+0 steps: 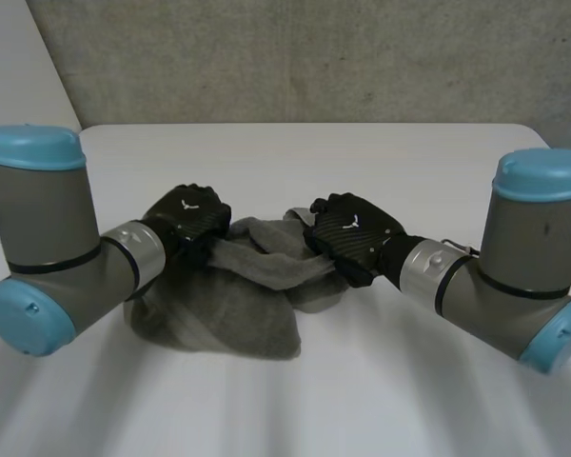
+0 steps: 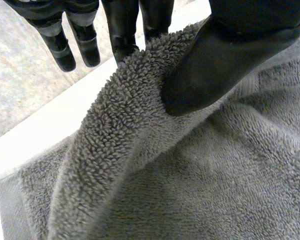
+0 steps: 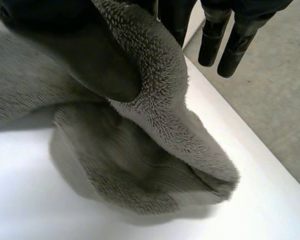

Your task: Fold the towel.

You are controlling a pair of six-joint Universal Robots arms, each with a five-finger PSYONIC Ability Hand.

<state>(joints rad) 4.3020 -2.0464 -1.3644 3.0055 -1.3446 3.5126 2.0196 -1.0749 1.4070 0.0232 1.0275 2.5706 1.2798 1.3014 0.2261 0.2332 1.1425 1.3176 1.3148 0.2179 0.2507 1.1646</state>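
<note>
Centrally on the white bench (image 1: 362,162) lies a bunched grey towel (image 1: 238,305), gripped along its far side by both hands. Left hand (image 1: 186,221) and right hand (image 1: 354,233) each pinch a raised fold between thumb and fingers (image 2: 122,30); whether these are true corners is unclear. Lifting evenly with firm pinches should let the cloth hang flat for folding.

One grey towel (image 1: 230,312) is lying on one white tabletop (image 1: 314,162). Two black hands are pinching it, the left hand (image 1: 186,221) at its left side and the right hand (image 1: 354,234) at its right. Two arms are reaching in, the left arm (image 1: 52,233) and the right arm (image 1: 525,252).
</note>
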